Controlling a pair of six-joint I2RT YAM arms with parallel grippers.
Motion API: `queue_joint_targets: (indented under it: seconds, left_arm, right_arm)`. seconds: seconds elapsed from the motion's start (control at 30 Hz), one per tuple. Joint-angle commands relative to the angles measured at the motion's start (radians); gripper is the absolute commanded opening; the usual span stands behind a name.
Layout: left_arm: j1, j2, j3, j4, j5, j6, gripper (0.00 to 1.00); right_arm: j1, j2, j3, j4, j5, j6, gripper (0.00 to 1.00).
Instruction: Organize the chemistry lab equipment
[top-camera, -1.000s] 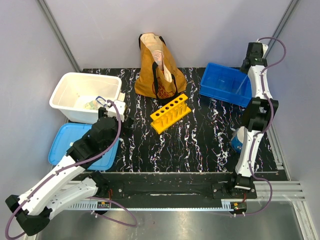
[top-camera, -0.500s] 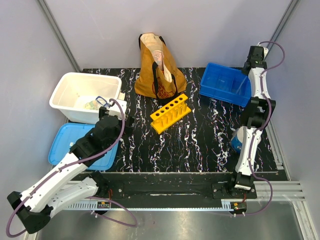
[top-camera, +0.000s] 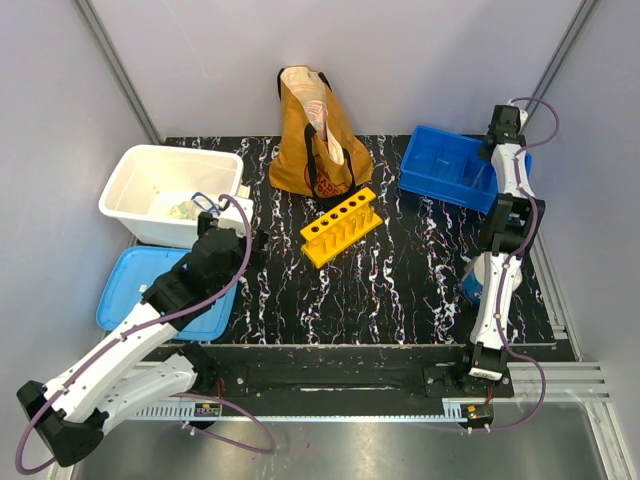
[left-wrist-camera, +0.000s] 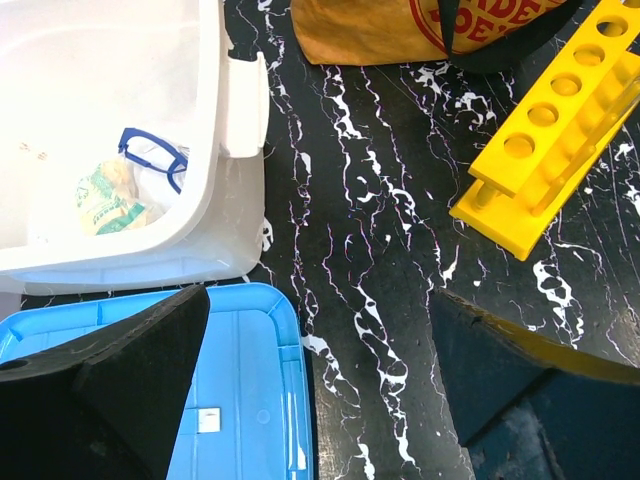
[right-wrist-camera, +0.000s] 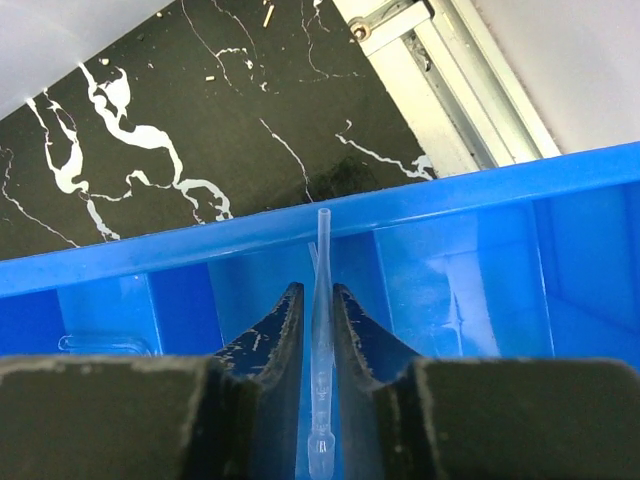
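The yellow six-hole test-tube rack (top-camera: 340, 227) lies on the black marbled table in front of the tote bag; it also shows at the upper right of the left wrist view (left-wrist-camera: 560, 130). My right gripper (top-camera: 498, 135) hangs over the right end of the blue bin (top-camera: 445, 165). In the right wrist view it (right-wrist-camera: 320, 295) is closing on a thin clear pipette (right-wrist-camera: 322, 250), whose tip points at the bin's far rim (right-wrist-camera: 200, 250). My left gripper (top-camera: 248, 243) is open and empty (left-wrist-camera: 318, 320) above bare table, left of the rack.
A white tub (top-camera: 170, 190) at the left holds a blue-framed item (left-wrist-camera: 150, 155) and a greenish packet. A light blue lid (top-camera: 125, 285) lies in front of it. The mustard tote bag (top-camera: 315, 140) stands at the back. A blue round object (top-camera: 475, 285) sits by the right arm.
My right gripper has moved down over the bin's right end, closing on the pipette. The left arm has barely shifted.
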Motion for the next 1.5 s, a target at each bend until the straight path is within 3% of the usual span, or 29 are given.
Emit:
queue_joint_targets:
  seconds: [0.0,0.33,0.47,0.77,0.9,1.03,1.07,1.23,1.47]
  left_arm:
    - [0.012,0.009,0.04,0.055,-0.024,0.002,0.96]
    - [0.024,0.012,0.041,0.055,-0.019,0.004,0.96]
    - [0.027,0.012,0.043,0.055,-0.021,0.002,0.95]
    - [0.027,0.011,0.044,0.052,-0.01,-0.004,0.98]
    - [0.027,0.015,0.061,0.038,0.01,-0.027,0.99]
    - [0.029,0.015,0.074,0.026,0.056,-0.061,0.99]
    - [0.029,0.014,0.078,0.021,0.073,-0.071,0.99]
    - [0.031,0.029,0.127,-0.04,0.137,-0.13,0.99]
    - [0.047,0.017,0.163,-0.112,0.241,-0.174,0.99]
  right_arm:
    - [-0.002,0.004,0.036,0.046,-0.015,0.016,0.2]
    - [0.0,-0.064,-0.062,0.038,-0.112,0.087,0.01]
    - [0.0,-0.078,-0.097,0.034,-0.143,0.108,0.02]
    - [0.001,-0.146,-0.002,-0.053,-0.118,0.078,0.4]
    - [0.004,-0.251,-0.003,-0.093,-0.121,0.055,0.55]
    - [0.029,-0.363,-0.036,-0.175,-0.111,0.022,0.8]
    - [0.04,-0.399,-0.054,-0.185,-0.112,0.012,0.81]
    - [0.151,-0.602,-0.248,-0.244,-0.111,-0.021,1.0]
    - [0.431,-0.941,-0.665,-0.164,-0.133,0.033,1.0]
